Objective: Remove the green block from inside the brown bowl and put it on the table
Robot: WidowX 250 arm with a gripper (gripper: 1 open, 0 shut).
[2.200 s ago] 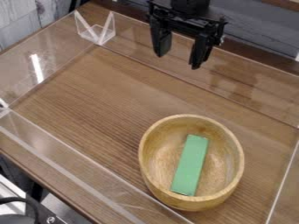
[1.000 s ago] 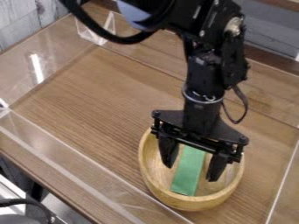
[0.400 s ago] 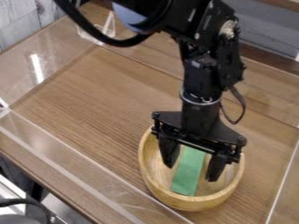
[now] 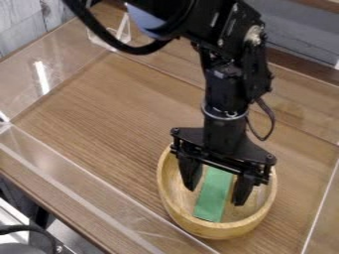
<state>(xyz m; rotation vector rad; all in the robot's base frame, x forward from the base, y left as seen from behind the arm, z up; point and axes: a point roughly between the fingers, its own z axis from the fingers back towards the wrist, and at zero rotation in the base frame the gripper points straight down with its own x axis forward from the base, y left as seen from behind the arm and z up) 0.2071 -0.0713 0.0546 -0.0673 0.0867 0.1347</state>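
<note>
Here, nearest the camera, sits 1 brown bowl, at about 5 o'clock on the table, close to the front acrylic wall. Inside it lies 1 green block, flat on the bowl's floor, its long axis running roughly from 6 to 12 o'clock with a slight lean toward 1 o'clock.

Directly over the block hangs 1 gripper, pointing straight down, its dark fingers spread wide and dipped inside the rim. 1 finger stands at the block's 9 o'clock side, the other at its 3 o'clock side. They straddle the bar and clasp nothing yet; whether either pad touches it I cannot tell.

The block looks like a rigid, light, plain bar, probably smooth-faced and not fragile. Its narrow width suits a pinch across the 2 long edges near mid-length, so it lifts level instead of tipping. Lying low, it needs the fingertips close to the bowl's floor. The bowl seems light and might shift if nudged.

Beyond, toward 11 o'clock, the tabletop runs back to the far wall.
</note>
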